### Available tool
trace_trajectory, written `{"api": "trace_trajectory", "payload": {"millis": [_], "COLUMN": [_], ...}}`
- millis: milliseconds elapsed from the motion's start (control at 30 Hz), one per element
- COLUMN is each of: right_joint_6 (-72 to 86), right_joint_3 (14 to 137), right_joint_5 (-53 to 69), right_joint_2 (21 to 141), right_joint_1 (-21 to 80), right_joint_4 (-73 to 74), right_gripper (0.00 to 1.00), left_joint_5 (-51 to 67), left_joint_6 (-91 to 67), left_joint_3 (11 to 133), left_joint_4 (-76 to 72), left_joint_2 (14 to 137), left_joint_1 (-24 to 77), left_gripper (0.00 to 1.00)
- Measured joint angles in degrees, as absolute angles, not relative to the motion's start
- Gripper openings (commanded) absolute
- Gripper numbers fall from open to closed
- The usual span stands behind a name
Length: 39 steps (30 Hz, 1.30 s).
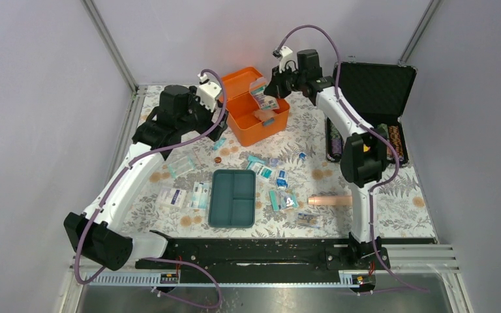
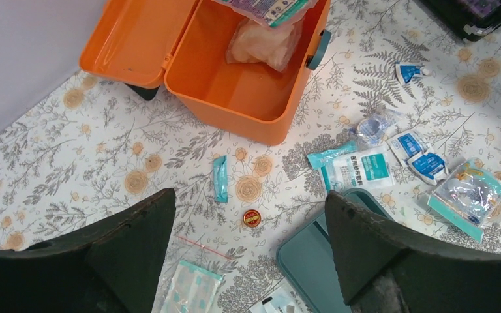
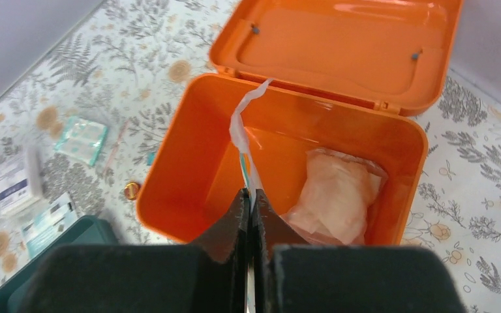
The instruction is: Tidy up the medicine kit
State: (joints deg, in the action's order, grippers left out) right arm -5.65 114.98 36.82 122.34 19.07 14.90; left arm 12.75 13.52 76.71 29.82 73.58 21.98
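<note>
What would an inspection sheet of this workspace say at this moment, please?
Surface: floral-patterned tablecloth, strewn with items.
Job's things: bright orange plastic box open, lid back, pale wrapped bundle inside; teal three-compartment tray out on the cloth, empty; small white-and-teal packets scattered around it.
Clutter: black foam-lined case open at far right; beige roll; small red round tin.
Hands: right hand shut on a thin clear packet above the box; left hand open, holding nothing.
Cables: purple cables along both arms.
Surroundings: plain grey walls; metal frame rails.
</note>
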Motion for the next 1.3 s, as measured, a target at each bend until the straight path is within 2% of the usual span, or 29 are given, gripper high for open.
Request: {"api": "trace_trajectory", "payload": {"millis": [300, 933, 1300], "right_joint_6": [-4.73, -4.64, -5.61], "right_joint_3": [125.67, 130.13, 132.05], "right_joint_5": [29.98, 19.97, 14.37], "right_joint_2": [133.03, 140.09, 141.60], "right_joint_1": [19.62, 22.46, 22.57], "right_joint_4": [25.15, 29.76, 30.04], "right_gripper": [0.00, 0.00, 0.41], "left_joint_5": [10.74, 9.67, 8.91], "left_joint_6": [13.47, 13.47, 13.47], "left_joint_3": [76.23, 75.35, 75.20], "left_joint_4": [29.71, 30.35, 30.37], "left_joint_2": [73.54, 73.54, 73.41], "left_joint_1": [19.88, 18.70, 18.59], "left_gripper": [0.84, 0.84, 0.84]}}
